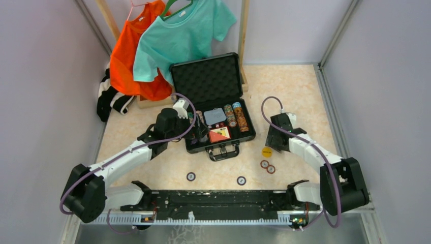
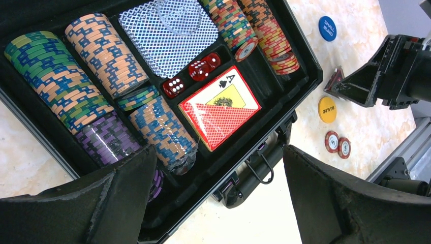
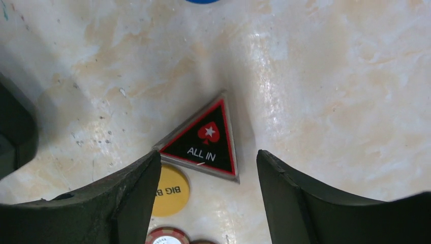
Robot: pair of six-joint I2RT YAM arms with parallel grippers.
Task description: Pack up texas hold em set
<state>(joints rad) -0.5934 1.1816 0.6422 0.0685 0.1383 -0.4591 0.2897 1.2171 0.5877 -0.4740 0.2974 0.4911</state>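
Between lilac walls (image 1: 43,76), a marbled table (image 1: 297,89) bears the briefcase (image 1: 206,81).

Briefcase (image 2: 307,61) black; lid foam (image 1: 206,81) black, egg-crate dimples. Green chip stack (image 2: 51,76): green, blue, yellow stripes. Peach chip stack (image 2: 104,51): peach with blue blocks. Purple chip stack (image 2: 109,140): purple, black bands. Card deck (image 2: 167,40): blue-white diamond lattice. Dice (image 2: 195,71): clear red, white pips. Card box (image 2: 219,108): red-orange crosshatch, white and yellow face, black spade. Small-blind button (image 2: 327,28): blue, white lettering. Big-blind button (image 2: 327,109): yellow, dark lettering. Loose chips (image 2: 332,141): two red-white, two dark and white. All-in triangle (image 3: 203,142): black, red border, red spade, white star and lettering. Bench (image 3: 330,76): cream marbled.
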